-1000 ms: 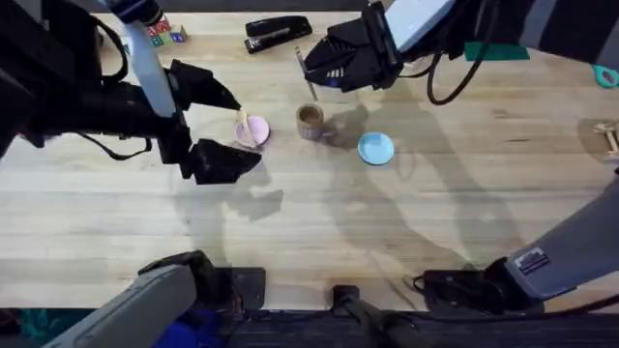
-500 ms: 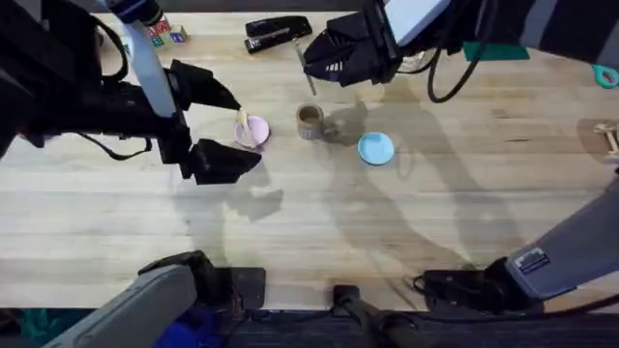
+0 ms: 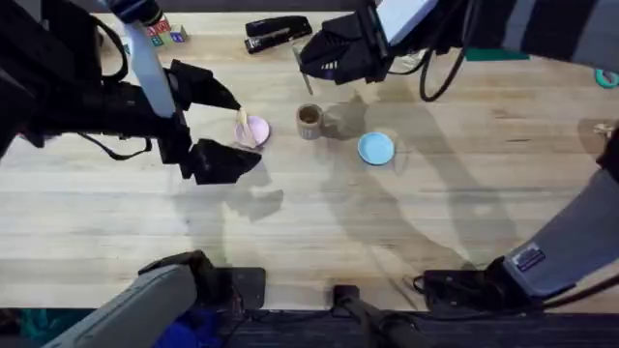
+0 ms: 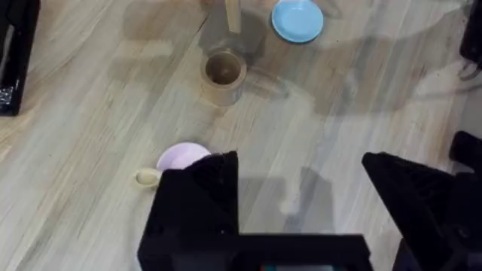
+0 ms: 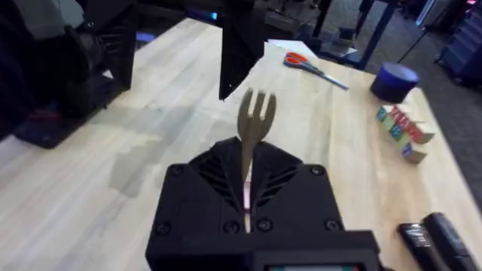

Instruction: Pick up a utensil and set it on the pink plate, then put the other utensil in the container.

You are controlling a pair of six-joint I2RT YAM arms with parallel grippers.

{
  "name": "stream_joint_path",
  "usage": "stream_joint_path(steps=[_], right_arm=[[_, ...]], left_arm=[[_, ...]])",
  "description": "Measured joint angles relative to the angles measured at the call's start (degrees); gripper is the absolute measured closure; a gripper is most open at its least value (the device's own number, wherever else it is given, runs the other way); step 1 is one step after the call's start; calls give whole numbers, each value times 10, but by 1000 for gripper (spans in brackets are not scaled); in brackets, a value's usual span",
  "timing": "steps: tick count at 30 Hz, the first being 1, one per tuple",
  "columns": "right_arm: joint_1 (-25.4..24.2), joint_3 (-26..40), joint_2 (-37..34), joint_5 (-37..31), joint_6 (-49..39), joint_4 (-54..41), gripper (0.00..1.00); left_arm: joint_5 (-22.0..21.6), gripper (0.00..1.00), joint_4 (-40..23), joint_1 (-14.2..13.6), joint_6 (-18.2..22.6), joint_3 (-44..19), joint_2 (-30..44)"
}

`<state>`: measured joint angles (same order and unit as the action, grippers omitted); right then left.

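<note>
1. The right end effector point(image 5: 247, 197) grips the fork point(image 5: 254, 119) by its slim handle, prongs pointing away, above the counter point(image 3: 309, 222) behind the cup point(image 3: 309, 121); a skewed descent could catch the rim and tip it.
2. The spoon point(image 3: 246, 128) lies across the pink plate point(image 3: 255, 130), bowl overhanging the edge point(image 4: 147, 178); the left end effector point(image 3: 218, 124), spread wide well above it, could knock it off.
3. Open counter surrounds the cup; the blue plate point(image 3: 376, 148) sits near.
</note>
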<state>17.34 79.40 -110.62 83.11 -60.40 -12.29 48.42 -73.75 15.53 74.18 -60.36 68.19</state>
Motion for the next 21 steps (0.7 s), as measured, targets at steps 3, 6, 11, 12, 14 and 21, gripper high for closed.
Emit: stream_joint_path(steps=[3,6,11,12,14,21], right_arm=[[0,0,-12,5,9,3,968],[0,0,-14,6,15,4,968],[0,0,-18,10,19,15,968],[0,0,-21,10,19,17,968],[0,0,-29,11,20,20,968],[0,0,-58,12,22,20,968]], left_arm=[[0,5,0,0,0,0,0],[0,6,0,0,0,0,0],[0,6,0,0,0,0,0],[0,6,0,0,0,0,0],[0,6,0,0,0,0,0],[0,5,0,0,0,0,0]])
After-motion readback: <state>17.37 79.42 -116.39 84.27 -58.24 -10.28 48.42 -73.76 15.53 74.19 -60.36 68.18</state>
